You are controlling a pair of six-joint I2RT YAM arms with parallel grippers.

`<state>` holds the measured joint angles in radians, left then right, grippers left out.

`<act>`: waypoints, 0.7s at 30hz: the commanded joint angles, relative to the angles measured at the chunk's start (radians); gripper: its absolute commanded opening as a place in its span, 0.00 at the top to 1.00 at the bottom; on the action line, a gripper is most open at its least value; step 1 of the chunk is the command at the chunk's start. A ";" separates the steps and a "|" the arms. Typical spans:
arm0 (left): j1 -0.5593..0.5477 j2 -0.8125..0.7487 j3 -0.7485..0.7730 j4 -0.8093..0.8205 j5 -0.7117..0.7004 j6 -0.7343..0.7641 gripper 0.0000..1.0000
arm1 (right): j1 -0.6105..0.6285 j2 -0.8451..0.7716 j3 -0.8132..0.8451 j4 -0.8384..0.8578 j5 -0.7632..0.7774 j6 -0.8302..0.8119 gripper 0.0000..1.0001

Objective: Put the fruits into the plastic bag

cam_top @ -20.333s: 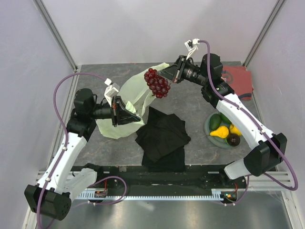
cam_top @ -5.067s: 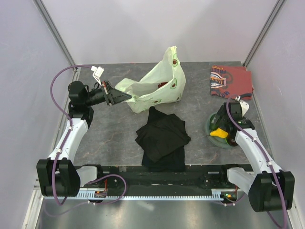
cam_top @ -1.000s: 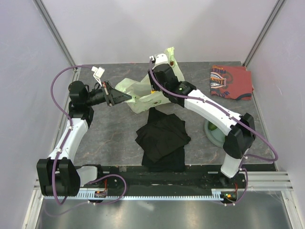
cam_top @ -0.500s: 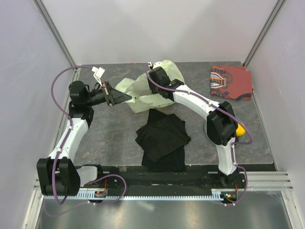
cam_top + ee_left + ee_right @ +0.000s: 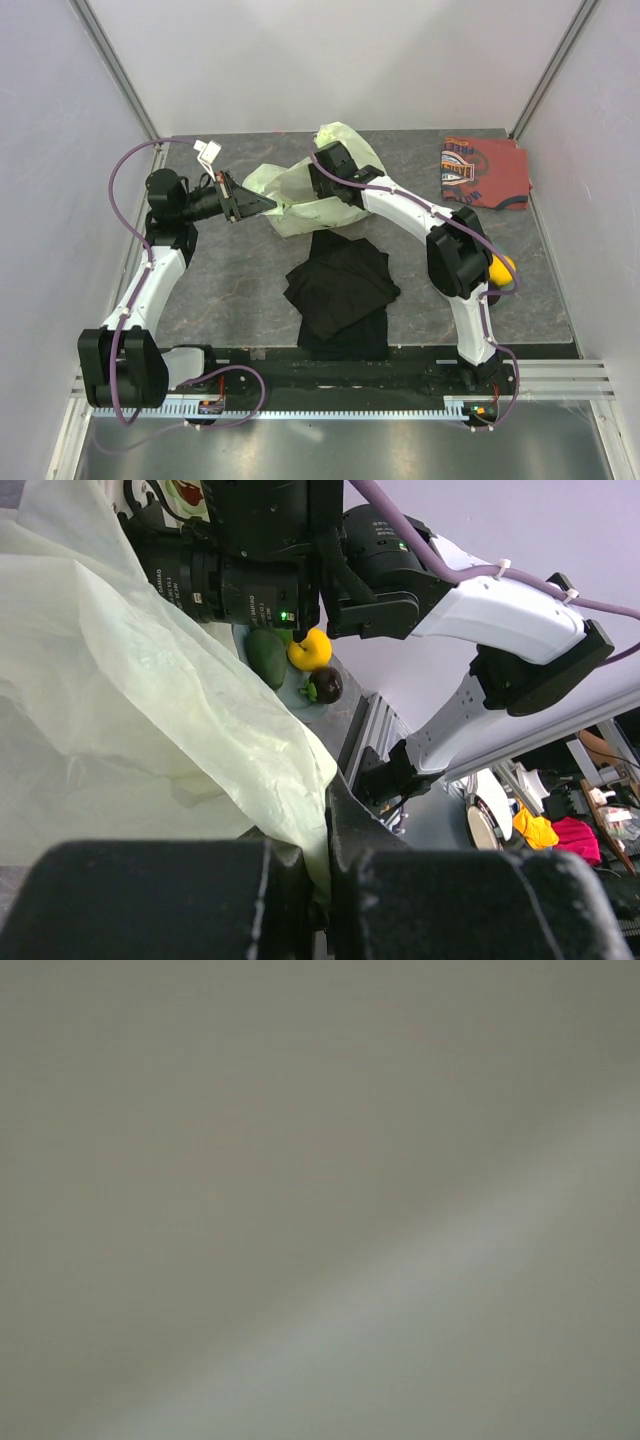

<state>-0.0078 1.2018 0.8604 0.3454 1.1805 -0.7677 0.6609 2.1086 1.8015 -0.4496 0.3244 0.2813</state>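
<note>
Top external view: the left hand [image 5: 262, 203] is clenched on the near-left edge of the plastic bag [image 5: 295, 195], which spreads away from it to its right and lies crumpled on the table [image 5: 230, 290]. The right hand [image 5: 330, 170] reaches into the bag from the right side. Its fingers are sunk under the pale film, so I cannot tell whether they are released or grasping anything.

Left wrist view: the two dark fingers [image 5: 200, 900] are pressed together with the bag's thin yellow-green film pinched between them. The film billows up and to the left of the hand. Beyond the hand, under the right arm's black wrist, three fruits sit close together, well apart from the left hand: a green fruit [image 5: 267, 657], a yellow fruit [image 5: 310, 648] and a dark maroon round one [image 5: 326, 685].

Right wrist view: only a blurred pale grey-green surface fills the frame, with no fingers or fruit to make out.

From above, the yellow fruit shows just beside the right arm's elbow, far from both hands. A folded black cloth [image 5: 340, 285] lies on the near side of the right hand, touching the bag's edge. A red-orange patterned cloth [image 5: 485, 172] lies well to the right hand's right.
</note>
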 commanded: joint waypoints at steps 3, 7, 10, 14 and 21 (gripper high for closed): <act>0.000 0.004 0.019 0.018 0.005 0.027 0.98 | 0.000 -0.059 0.015 0.026 -0.047 -0.016 0.17; 0.000 0.002 0.017 0.018 0.007 0.028 0.98 | 0.000 -0.108 -0.008 0.052 -0.088 -0.010 0.12; 0.000 0.001 0.017 0.018 0.007 0.027 0.98 | -0.001 -0.142 -0.031 0.080 -0.110 -0.004 0.13; 0.000 0.001 0.019 0.018 0.005 0.027 0.99 | 0.000 -0.179 -0.051 0.101 -0.185 0.007 0.15; 0.000 0.002 0.017 0.018 0.005 0.027 0.99 | 0.000 -0.304 -0.168 0.221 -0.368 0.024 0.21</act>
<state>-0.0078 1.2018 0.8604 0.3458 1.1805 -0.7677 0.6605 1.9007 1.6852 -0.3313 0.0956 0.2848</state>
